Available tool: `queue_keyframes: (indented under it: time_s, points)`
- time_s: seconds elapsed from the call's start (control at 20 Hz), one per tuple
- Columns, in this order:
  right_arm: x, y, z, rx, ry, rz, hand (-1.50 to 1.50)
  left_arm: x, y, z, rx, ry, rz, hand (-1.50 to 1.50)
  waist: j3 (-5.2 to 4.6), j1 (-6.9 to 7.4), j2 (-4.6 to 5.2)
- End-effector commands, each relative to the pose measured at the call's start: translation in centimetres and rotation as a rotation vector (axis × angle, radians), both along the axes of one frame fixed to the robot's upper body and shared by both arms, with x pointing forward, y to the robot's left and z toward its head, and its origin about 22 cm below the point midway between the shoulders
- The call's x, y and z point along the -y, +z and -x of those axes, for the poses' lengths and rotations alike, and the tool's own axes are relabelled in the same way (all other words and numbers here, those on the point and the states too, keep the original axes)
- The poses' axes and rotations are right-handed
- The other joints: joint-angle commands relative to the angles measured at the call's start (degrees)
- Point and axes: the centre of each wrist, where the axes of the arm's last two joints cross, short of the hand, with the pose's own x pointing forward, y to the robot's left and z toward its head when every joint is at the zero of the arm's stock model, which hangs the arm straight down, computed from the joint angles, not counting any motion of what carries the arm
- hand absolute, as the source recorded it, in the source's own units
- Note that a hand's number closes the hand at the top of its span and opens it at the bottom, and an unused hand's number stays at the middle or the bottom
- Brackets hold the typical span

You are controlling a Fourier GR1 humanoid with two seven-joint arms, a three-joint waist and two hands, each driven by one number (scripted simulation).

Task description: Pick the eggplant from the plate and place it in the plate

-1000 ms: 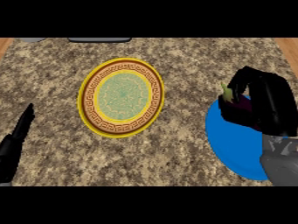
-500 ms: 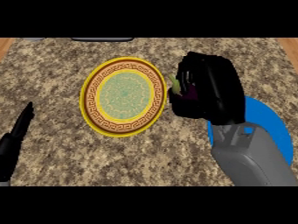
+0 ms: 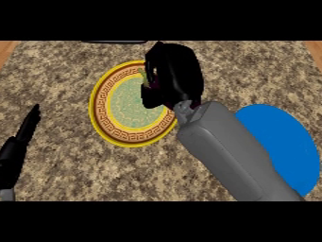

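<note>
My right hand [image 3: 173, 75] hovers over the right half of the patterned plate [image 3: 118, 108], which has a yellow rim and a green centre. Its fingers are curled round the eggplant [image 3: 149, 81], of which only a sliver of purple and a greenish tip show at the hand's left edge. The blue plate [image 3: 289, 142] lies at the right, partly covered by my grey right forearm. My left hand [image 3: 13, 151] rests open near the lower left edge, fingers pointing up.
The speckled stone counter [image 3: 65, 66] ends in wooden strips at the far left and right. A dark object [image 3: 114, 41] lies at the counter's back edge.
My right hand has carried the eggplant leftward from above the blue plate to above the patterned plate. The left hand has stayed still.
</note>
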Motion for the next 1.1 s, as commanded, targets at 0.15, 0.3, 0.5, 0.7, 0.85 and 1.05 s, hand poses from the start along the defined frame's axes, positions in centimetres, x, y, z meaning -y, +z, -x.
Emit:
queue_keyframes:
  time_s: [0.15, 0.3, 0.5, 0.7, 0.85, 1.05]
  points:
    - [-3.2, -1.9, -3.7, -0.098, -0.023, 0.046, 1.5, 0.6, 1.2, -0.9, 0.012, -0.027, 0.016, 0.0, -0.01, 1.81, 0.44]
    - [-3.6, -3.8, -3.8, -0.158, -0.002, 0.041, 1.5, -0.3, -0.5, -0.3, 0.005, -0.019, -0.004, 0.0, -0.03, 1.83, 0.48]
    - [-2.8, -6.8, -3.7, -0.254, 0.033, -0.053, 1.5, 0.6, 0.5, -1.8, 0.012, -0.035, 0.008, 0.0, 0.0, 3.07, 0.87]
    - [-1.7, -7.8, -5.3, -0.293, -0.148, -0.145, -1.5, 0.5, -0.3, -0.9, 0.015, -0.061, -0.001, 0.0, -0.02, 3.82, 0.99]
    - [-1.9, -9.7, -4.6, -0.291, -0.16, -0.128, -1.5, 1.4, -0.9, -1.1, 0.011, -0.057, 0.006, 0.0, -0.02, 4.07, 1.06]
    - [-2.6, -8.2, -4.6, -0.172, -0.141, -0.261, -1.5, 1.2, 0.4, -2.2, 0.026, -0.048, -0.007, 0.0, 0.03, 3.18, 0.83]
